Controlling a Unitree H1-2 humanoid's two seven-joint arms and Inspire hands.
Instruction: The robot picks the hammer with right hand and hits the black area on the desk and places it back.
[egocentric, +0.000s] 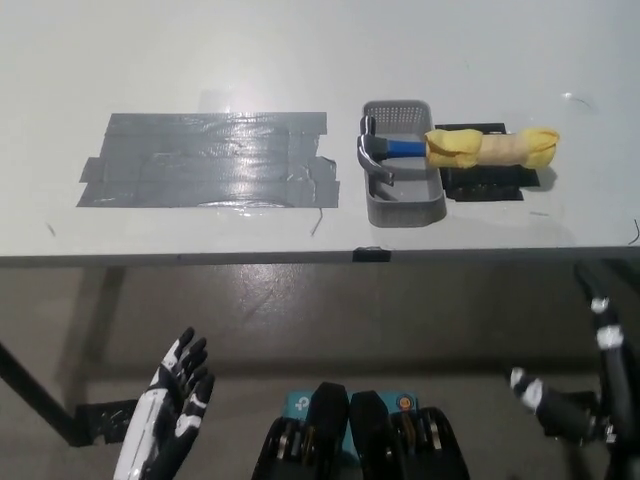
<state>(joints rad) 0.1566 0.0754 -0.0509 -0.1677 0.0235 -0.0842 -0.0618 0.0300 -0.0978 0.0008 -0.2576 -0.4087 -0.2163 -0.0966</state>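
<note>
Hammer (455, 149) lies across the grey tray's (403, 205) right rim, steel head inside, yellow-wrapped handle running rightward over a black pad (487, 183) — up and left of the black right hand (560, 408), whose state I cannot tell. White left hand (172, 405) rests low, fingers spread, empty — farther off; grey tape patch (210, 159) lies left of the tray.

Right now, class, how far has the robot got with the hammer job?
Nothing looks done. The hammer lies with its head in the grey tray and its yellow-wrapped handle sticking out to the side. Nothing is in hand: the right hand and left hand are in front of the desk edge. Left: picking up, hitting the taped patch, returning.
</note>
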